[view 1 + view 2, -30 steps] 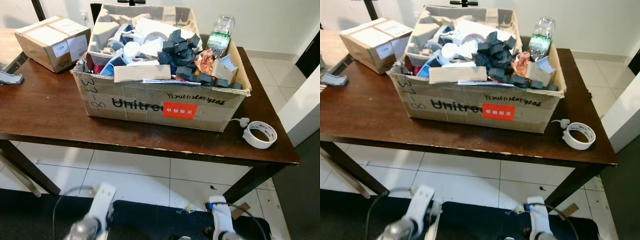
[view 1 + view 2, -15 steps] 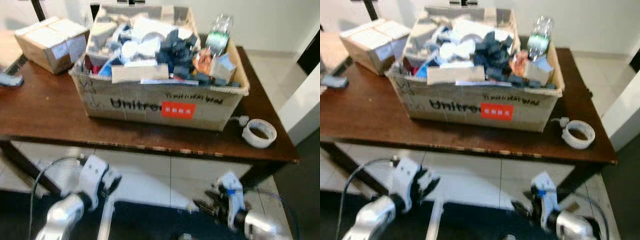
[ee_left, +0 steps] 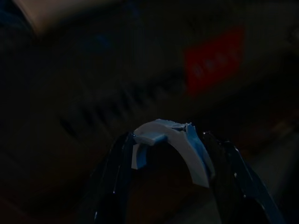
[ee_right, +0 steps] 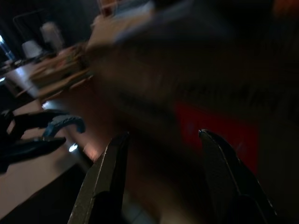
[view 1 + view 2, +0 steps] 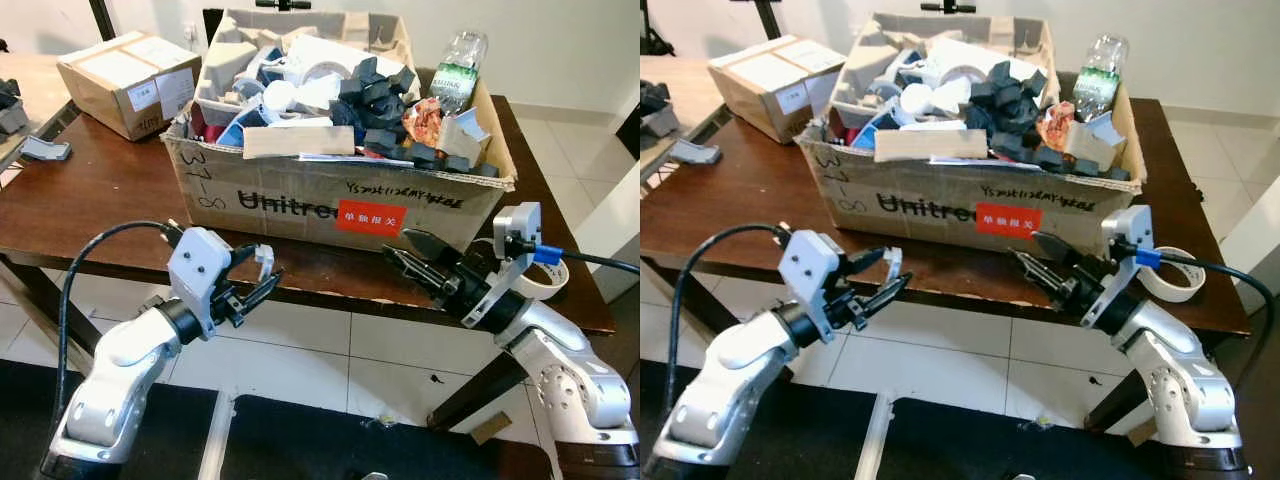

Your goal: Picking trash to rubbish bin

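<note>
So I've got both arms up in front of the table (image 5: 90,215) right now. The left gripper (image 5: 262,281) is sitting just off the table's front edge, below the front-left corner of the big cardboard box (image 5: 300,195), and it's pinching a small curved bit of pale plastic scrap (image 3: 170,147) between its fingers; in the left wrist view the scrap arches across from one black finger to the other. The right gripper (image 5: 410,255) is at the front edge too, just in front of the box near its red sticker (image 5: 371,215), jaws spread with nothing between them. The right wrist view is dark and blurry, but I can make out the red sticker past the two fingers. The box is stuffed with trash: black foam chunks (image 5: 372,88), white packaging, a crumpled wrapper, and a plastic bottle (image 5: 458,68) poking up at its back-right corner. A roll of white tape (image 5: 1173,272) lies near the table's front-right corner, beside my right arm. A smaller sealed carton (image 5: 128,75) sits at the back-left of the table.
</note>
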### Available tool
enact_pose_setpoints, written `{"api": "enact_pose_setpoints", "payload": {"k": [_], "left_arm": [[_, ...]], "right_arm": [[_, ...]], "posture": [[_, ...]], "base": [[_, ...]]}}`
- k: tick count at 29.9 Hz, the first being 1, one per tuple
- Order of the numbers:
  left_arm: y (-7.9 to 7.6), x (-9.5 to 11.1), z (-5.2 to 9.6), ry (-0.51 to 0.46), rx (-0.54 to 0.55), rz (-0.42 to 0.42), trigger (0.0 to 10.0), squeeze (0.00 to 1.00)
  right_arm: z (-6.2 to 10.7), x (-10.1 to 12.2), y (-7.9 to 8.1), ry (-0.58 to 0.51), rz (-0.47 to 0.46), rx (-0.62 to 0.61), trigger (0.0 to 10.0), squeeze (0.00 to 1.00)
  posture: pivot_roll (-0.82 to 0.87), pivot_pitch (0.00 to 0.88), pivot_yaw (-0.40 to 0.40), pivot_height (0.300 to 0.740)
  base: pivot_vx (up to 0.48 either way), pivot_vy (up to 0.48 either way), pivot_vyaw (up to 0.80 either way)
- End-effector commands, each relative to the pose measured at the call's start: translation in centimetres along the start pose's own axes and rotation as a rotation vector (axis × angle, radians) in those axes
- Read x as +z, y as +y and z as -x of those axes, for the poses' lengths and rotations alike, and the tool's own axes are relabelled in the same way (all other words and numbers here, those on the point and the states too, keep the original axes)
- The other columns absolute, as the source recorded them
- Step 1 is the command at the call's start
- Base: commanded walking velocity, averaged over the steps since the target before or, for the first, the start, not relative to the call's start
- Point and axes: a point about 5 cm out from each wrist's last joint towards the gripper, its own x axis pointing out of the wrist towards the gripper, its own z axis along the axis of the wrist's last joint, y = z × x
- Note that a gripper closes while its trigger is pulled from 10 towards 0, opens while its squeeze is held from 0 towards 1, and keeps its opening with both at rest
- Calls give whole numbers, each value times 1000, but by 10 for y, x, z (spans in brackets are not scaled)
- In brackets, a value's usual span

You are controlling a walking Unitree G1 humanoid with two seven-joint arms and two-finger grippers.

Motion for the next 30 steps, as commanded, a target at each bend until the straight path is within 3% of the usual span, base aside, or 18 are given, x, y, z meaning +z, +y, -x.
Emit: {"api": "enact_pose_setpoints", "payload": {"k": [1, 5, 9, 12, 19, 30], "left_arm": [[3, 4, -2, -15, 16, -40, 10000, 0], [8, 12, -11, -46, 32, -68, 10000, 0], [17, 39, -37, -160, 34, -84, 10000, 0], [18, 45, -42, -187, 26, -87, 10000, 0], [20, 87, -75, -357, -34, -80, 10000, 0], [39, 95, -95, -422, 16, -11, 10000, 0]], "right_arm": [[3, 7, -5, -2, 18, -51, 10000, 0], [0, 12, -7, -10, 36, -66, 10000, 0], [-8, 30, -9, -70, 40, -90, 10000, 0], [-9, 34, -8, -84, 40, -84, 10000, 0], [-14, 51, -9, -105, 85, -83, 10000, 0], [-22, 54, -9, -106, 104, -92, 10000, 0]], "posture": [[56, 130, 6, 740], [58, 131, 5, 740], [59, 131, 5, 740], [59, 132, 6, 740], [53, 132, 11, 740], [48, 132, 6, 740]], "base": [[0, 0, 0], [0, 0, 0], [0, 0, 0], [0, 0, 0], [0, 0, 0], [0, 0, 0]]}}
